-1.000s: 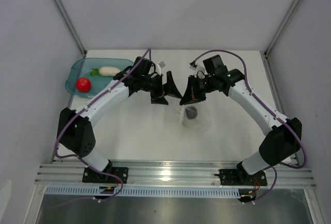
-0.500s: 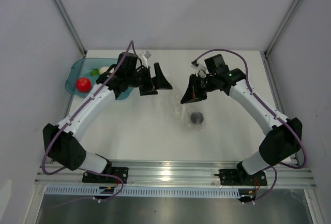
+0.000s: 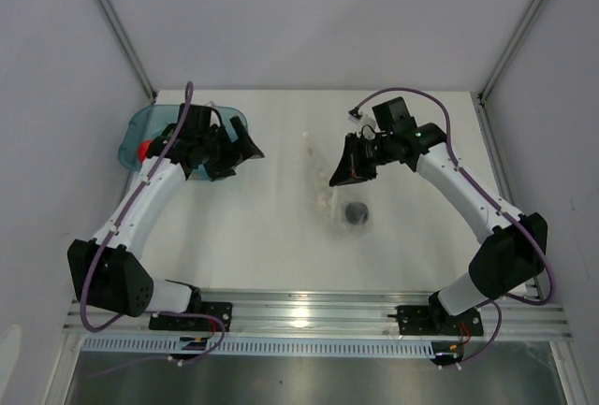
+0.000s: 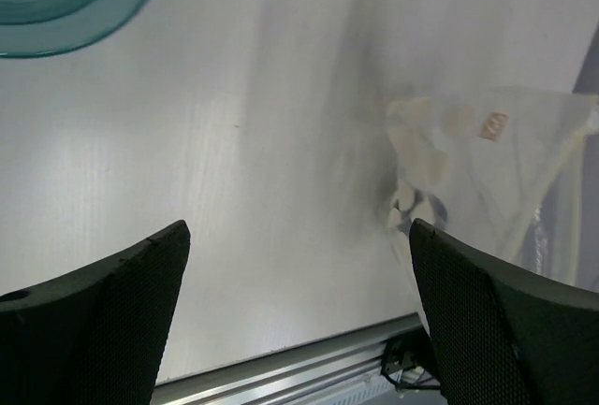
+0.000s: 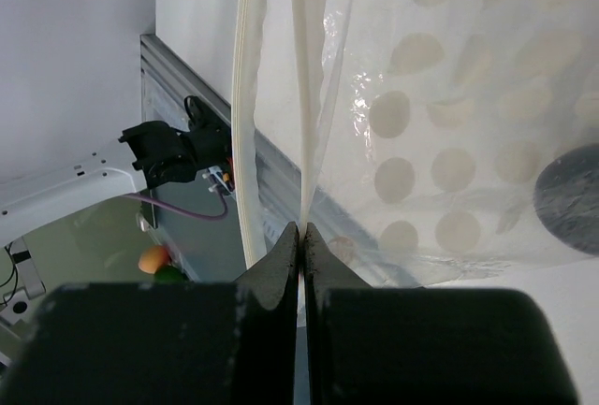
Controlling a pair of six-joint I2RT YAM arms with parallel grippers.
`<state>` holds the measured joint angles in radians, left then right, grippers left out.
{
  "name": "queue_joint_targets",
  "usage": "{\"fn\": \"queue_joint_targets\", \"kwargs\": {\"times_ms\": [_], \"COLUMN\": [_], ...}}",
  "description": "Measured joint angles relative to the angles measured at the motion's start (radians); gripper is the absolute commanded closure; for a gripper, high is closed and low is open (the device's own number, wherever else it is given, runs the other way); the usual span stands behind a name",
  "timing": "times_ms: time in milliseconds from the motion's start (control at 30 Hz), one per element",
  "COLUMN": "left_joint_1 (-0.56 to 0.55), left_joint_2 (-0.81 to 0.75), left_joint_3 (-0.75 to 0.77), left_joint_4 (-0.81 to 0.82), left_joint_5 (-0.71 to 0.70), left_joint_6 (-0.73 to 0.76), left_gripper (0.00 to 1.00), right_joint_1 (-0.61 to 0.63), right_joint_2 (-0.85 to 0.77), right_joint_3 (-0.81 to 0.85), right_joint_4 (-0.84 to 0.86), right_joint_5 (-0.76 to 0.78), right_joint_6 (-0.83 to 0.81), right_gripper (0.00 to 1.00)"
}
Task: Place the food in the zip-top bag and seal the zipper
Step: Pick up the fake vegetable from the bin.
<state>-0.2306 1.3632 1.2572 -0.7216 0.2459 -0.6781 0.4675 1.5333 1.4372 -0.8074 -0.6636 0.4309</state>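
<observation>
Wrist view alone shows right claw (image 5: 299, 229) clamped on zip-top bag (image 5: 440, 96) edge. Left claw (image 4: 298, 235) spread wide, holding nothing.

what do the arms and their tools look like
The left arm and right arm match: white links, black joints and bases, a purple cable looping along each. The left tool and right tool are black, with broad wedge fingers, mesh-textured.

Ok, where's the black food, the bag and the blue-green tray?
black food (image 3: 355, 211), top view, its middle.
bag (image 5: 449, 96), right wrist view, its spotted side.
tray (image 3: 138, 128), top view, its left side.
</observation>
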Motion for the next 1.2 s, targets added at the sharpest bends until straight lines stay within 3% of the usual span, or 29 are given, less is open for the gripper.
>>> {"fn": "queue_joint_targets", "kwargs": {"times_ms": [267, 767, 1200], "left_joint_1": [0.195, 0.329, 0.363], "left_joint_2": [-0.023, 0.035, 0.312], "left_joint_3": [-0.067, -0.037, 0.21], "left_joint_4": [-0.041, 0.019, 0.023], "left_joint_5": [-0.066, -0.311, -0.64], "left_joint_6": [-0.037, -0.053, -0.051], "left_gripper": [0.05, 0.08, 0.03], "right_joint_1": [-0.01, -0.017, -0.039], "right_joint_2": [0.0, 0.0, 0.062], "right_joint_3": [0.001, -0.011, -0.024], "right_joint_4": [-0.021, -0.055, -0.058], "right_joint_5": [0.005, 0.007, -0.043], "right_joint_6": [-0.031, -0.075, -0.12], "right_gripper": [1.0, 1.0, 1.0]}}
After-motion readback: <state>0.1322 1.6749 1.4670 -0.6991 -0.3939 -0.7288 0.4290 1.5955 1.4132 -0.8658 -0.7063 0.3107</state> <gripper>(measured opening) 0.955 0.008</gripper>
